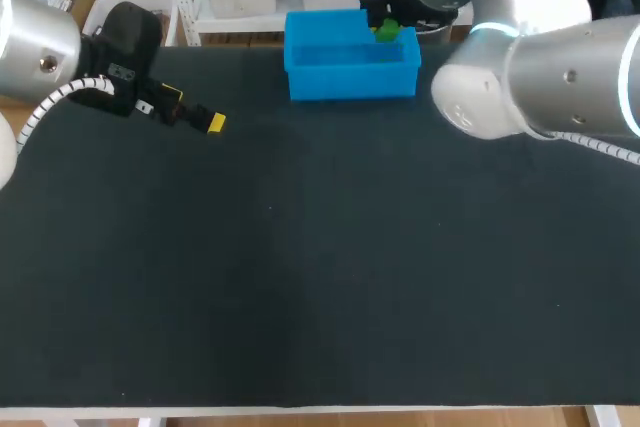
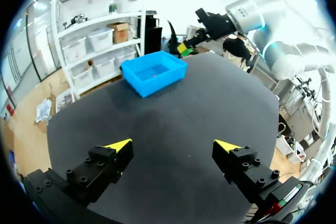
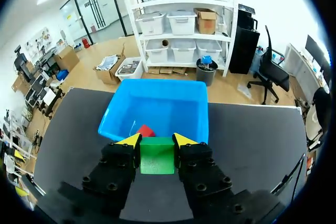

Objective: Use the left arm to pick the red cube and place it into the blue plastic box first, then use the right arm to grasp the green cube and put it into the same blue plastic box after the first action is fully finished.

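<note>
While the right fingers (image 3: 128,141) pinch the green cube (image 3: 157,155) by the blue box (image 1: 350,79), the left fingers (image 2: 118,145) are wide open, empty.

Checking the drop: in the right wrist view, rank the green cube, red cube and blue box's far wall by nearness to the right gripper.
1. green cube, between the fingers.
2. red cube, just ahead, inside the box.
3. blue box's far wall, beyond it.
</note>
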Motion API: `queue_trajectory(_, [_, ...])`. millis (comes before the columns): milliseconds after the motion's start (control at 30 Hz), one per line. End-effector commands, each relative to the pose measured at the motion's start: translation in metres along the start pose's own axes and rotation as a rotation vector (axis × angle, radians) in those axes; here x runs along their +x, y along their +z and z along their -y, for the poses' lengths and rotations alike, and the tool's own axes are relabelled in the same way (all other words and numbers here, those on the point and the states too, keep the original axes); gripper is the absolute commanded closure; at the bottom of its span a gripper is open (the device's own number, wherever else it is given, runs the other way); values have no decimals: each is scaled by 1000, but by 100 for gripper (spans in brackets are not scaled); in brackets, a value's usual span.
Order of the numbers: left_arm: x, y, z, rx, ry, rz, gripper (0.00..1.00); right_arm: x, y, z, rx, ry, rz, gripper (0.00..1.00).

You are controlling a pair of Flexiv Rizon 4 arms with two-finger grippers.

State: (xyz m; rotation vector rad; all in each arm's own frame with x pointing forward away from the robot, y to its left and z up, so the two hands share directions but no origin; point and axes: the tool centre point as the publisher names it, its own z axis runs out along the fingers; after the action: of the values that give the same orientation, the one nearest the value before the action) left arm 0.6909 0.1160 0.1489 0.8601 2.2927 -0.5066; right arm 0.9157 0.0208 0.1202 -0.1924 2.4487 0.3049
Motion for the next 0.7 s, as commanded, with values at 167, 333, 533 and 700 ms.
queue_trajectory(167, [0,1,-1,4,1,1,0,-23,47,1,-19,-4,-52,100])
queue_trajectory(333, [0,1,-1,4,1,1,0,-27,61,2,-18,-12,-56,100])
queue_trajectory(533, [0,1,-1,4,1,1,0,-27,80,2,-20,-26,-60,100])
queue_trajectory(700, [0,1,-1,4,1,1,0,-24,91,3,-17,-30,-72,100])
